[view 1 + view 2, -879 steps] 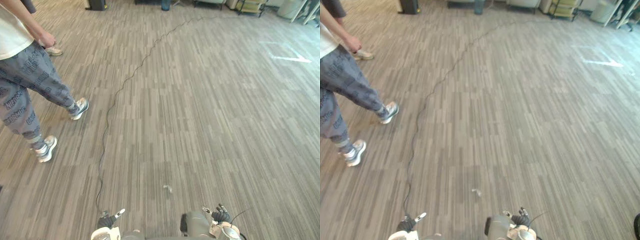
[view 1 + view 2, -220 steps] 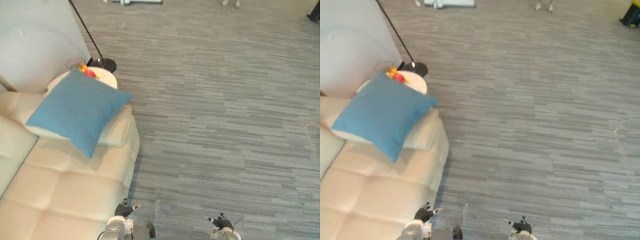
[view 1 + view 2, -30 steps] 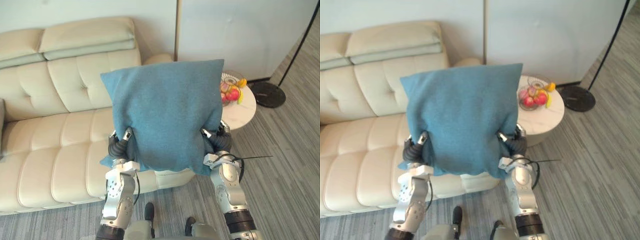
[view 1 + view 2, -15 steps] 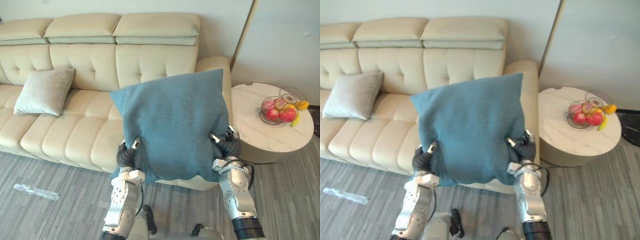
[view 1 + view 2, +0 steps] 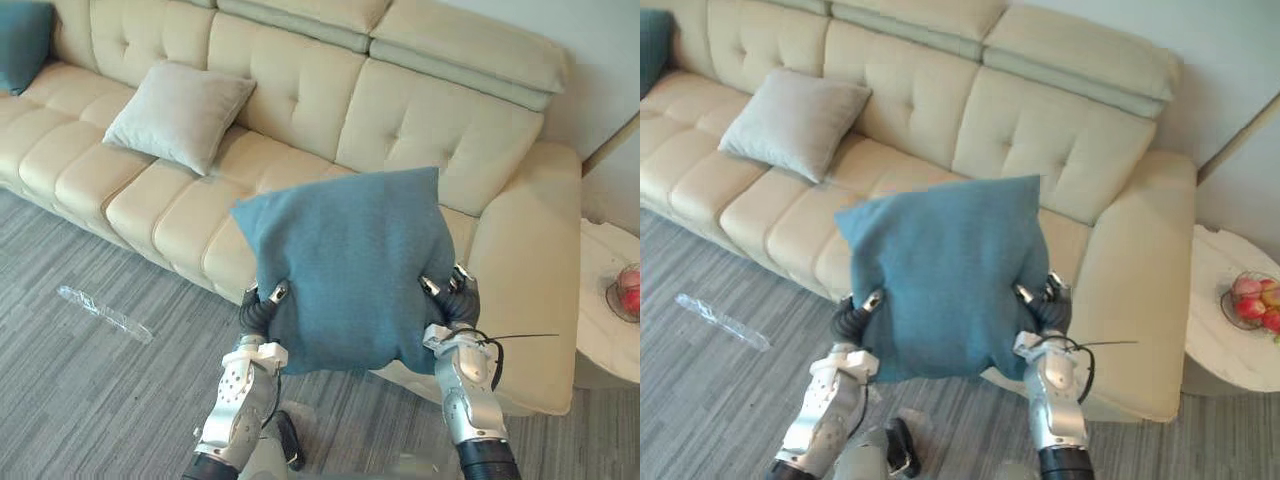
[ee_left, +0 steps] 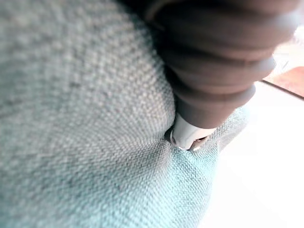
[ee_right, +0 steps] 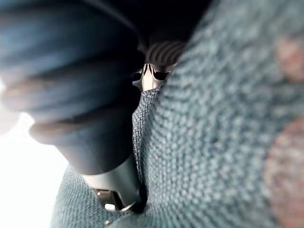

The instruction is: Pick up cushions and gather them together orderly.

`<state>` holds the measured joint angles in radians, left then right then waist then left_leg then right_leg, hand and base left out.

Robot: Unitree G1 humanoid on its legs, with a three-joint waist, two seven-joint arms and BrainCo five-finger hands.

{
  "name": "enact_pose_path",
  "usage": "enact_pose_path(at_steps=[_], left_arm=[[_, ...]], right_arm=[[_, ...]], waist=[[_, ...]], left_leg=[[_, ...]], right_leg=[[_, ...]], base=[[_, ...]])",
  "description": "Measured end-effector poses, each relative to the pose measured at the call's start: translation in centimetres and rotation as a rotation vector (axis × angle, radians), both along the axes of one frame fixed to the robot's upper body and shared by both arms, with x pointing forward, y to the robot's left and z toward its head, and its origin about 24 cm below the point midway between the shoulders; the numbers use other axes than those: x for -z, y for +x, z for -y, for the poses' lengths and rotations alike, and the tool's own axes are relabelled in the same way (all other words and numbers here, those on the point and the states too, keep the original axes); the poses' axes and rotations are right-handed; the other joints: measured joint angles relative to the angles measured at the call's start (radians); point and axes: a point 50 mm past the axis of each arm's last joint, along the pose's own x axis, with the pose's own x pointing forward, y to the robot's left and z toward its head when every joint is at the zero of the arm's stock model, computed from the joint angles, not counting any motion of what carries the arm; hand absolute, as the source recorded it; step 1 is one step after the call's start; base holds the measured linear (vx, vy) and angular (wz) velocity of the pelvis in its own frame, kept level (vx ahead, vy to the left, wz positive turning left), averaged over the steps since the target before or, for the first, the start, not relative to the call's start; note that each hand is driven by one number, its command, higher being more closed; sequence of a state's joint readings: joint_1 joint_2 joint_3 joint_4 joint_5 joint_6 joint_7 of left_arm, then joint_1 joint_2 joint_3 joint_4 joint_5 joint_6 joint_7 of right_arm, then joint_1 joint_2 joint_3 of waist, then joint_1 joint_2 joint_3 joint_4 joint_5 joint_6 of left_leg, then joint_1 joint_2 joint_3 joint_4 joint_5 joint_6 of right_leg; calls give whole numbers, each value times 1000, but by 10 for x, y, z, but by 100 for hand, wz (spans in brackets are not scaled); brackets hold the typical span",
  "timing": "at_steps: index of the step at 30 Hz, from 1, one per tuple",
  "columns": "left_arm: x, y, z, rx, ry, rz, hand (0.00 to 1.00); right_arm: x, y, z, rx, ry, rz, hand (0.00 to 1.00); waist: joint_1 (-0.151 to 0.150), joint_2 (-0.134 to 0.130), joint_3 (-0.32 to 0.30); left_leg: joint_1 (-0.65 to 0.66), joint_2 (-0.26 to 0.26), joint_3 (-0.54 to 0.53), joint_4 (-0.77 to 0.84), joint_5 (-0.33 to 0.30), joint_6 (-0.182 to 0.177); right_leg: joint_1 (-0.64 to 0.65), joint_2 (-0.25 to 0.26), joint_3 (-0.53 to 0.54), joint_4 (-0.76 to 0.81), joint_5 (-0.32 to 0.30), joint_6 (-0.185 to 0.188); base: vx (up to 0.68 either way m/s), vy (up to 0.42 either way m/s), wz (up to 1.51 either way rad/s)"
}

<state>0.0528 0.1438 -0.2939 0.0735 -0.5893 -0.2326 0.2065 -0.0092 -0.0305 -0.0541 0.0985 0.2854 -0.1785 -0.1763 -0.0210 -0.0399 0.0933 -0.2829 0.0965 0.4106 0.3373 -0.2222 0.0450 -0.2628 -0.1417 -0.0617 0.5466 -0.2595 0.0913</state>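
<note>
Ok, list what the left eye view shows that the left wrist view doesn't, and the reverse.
Left eye view adds: cream sofa, grey cushion on it, right hand, side table. Left wrist view adds: the weave up close, one silver finger pressed into it. Shared: blue cushion, gripped by the left hand.

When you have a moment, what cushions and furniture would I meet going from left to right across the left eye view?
dark teal cushion at the picture's edge → grey cushion → blue cushion, held up in front → white side table
</note>
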Motion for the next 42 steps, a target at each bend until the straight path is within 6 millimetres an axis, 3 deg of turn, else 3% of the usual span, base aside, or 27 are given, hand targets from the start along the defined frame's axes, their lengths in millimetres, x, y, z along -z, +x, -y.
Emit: enact_pose_path(at_steps=[2,4,5,7,9,11,12,13,14,15,16,17,18,20,21,22,23,24,28,33,34,35,38,42], left_arm=[[0,0,3,23,3,6,100],[-1,-1,8,47,16,12,100],[-2,0,13,70,12,25,100],[-6,2,20,82,-5,42,100],[-8,4,24,86,-21,50,100],[-7,1,29,93,-46,40,100],[-7,-4,30,95,-59,42,100],[-8,-7,30,95,-69,47,100],[-10,-12,33,103,-97,59,100],[-13,-13,32,102,-103,77,100],[-14,-13,32,102,-104,83,100],[-14,-14,31,104,-104,88,100],[-12,-16,30,96,-104,77,100],[-7,-20,27,86,-103,54,100],[-4,-26,26,76,-108,37,100],[-1,-28,22,71,-95,26,100],[-1,-28,22,71,-94,27,100],[-4,-28,21,71,-92,42,100],[-4,-28,18,65,-85,44,100],[-8,-26,12,39,-81,69,100],[-10,-24,10,33,-79,79,100],[-13,-21,10,31,-78,91,100],[-14,-19,10,33,-74,96,100],[-11,-17,10,58,-46,84,100]], right_arm=[[3,-3,5,10,9,-8,100],[4,-6,9,22,16,-12,100],[4,-10,16,34,-1,-6,100],[0,-13,19,45,3,9,100],[-9,-20,22,68,4,51,100],[-18,-30,25,81,-6,87,100],[-22,-36,24,88,2,109,100],[-27,-39,24,92,5,130,100],[-37,-42,25,94,-13,183,100],[-41,-40,24,89,-14,208,100],[-42,-39,23,87,-11,211,100],[-42,-38,21,85,3,214,100],[-41,-37,18,85,15,212,100],[-39,-37,16,82,25,209,100],[-39,-37,13,65,23,207,100],[-33,-38,9,55,32,178,100],[-31,-39,9,56,36,172,100],[-30,-40,8,58,43,165,100],[-32,-37,2,31,41,177,100],[-38,-24,-5,-17,34,210,100],[-35,-17,-6,-27,34,196,100],[-30,-14,-6,-31,32,175,100],[-17,-12,-2,-37,6,111,100],[-10,-12,5,-46,-32,72,100]], waist=[[-27,2,1],[-45,1,-4],[-65,2,-6],[-49,20,-15],[-53,26,-15],[-50,35,-6],[-51,24,-15],[-52,18,-20],[-38,48,-43],[-12,55,-47],[-6,50,-45],[20,49,-44],[27,36,-36],[28,34,-35],[30,62,-44],[27,51,-44],[22,45,-45],[25,24,-51],[33,13,-53],[53,14,-54],[52,16,-54],[49,18,-52],[23,26,-48],[12,26,-48]], left_leg=[[107,-57,-20,-115,37,-5],[149,-87,-50,-140,49,-8],[159,-103,-96,-110,23,-25],[153,-85,-134,-91,21,-41],[156,-71,-144,-61,26,-49],[160,-34,-117,98,27,-47],[130,-6,-86,252,22,-45],[108,9,-63,343,27,-47],[67,62,-41,413,-47,-33],[35,71,-69,401,-94,-36],[25,69,-83,392,-102,-41],[-1,46,-165,334,-120,-57],[-3,32,-230,292,-118,-69],[-3,13,-317,223,-105,-105],[34,23,-403,60,-45,-137],[61,16,-355,57,5,-150],[64,14,-342,55,1,-144],[63,14,-253,87,-22,-114],[74,12,-161,132,-26,-108],[122,9,-75,88,-38,-87],[146,4,-58,39,-38,-87],[156,1,-58,6,-38,-87],[181,4,-67,-51,-32,-86],[188,-14,-96,-101,7,-87]], right_leg=[[-67,119,-13,-66,0,-24],[-76,144,-21,-172,63,-53],[-63,142,-40,-220,166,-161],[-43,143,-74,-232,166,-162],[-17,140,-99,-229,167,-163],[-16,154,-121,-117,134,-158],[46,140,-90,-221,169,-145],[91,129,-83,-246,124,-149],[125,155,-36,-284,98,-161],[127,159,18,-291,97,-162],[130,157,41,-293,97,-162],[147,147,127,-308,96,-159],[163,136,168,-309,88,-142],[177,124,222,-302,70,-110],[165,139,282,-272,43,-64],[153,128,341,-252,26,-35],[152,123,346,-256,33,-30],[141,103,401,-291,61,-3],[121,80,486,-356,159,58],[26,83,392,-333,218,43],[11,74,304,-347,233,21],[1,72,245,-361,249,10],[1,82,199,-372,273,-10],[30,68,159,-445,295,-27]], base=[[299,17,62],[328,-36,85],[317,-43,65],[440,-51,45],[347,-43,47],[251,-26,26],[167,-52,19],[163,-38,-12],[255,54,-69],[282,106,-90],[321,226,-119],[291,277,-110],[289,311,-135],[185,269,-110],[205,371,-144],[211,369,-137],[232,423,-135],[210,334,-121],[137,274,-122],[34,73,-127],[-29,13,-84],[-29,13,-73],[-51,-18,-16],[-86,-42,10]])
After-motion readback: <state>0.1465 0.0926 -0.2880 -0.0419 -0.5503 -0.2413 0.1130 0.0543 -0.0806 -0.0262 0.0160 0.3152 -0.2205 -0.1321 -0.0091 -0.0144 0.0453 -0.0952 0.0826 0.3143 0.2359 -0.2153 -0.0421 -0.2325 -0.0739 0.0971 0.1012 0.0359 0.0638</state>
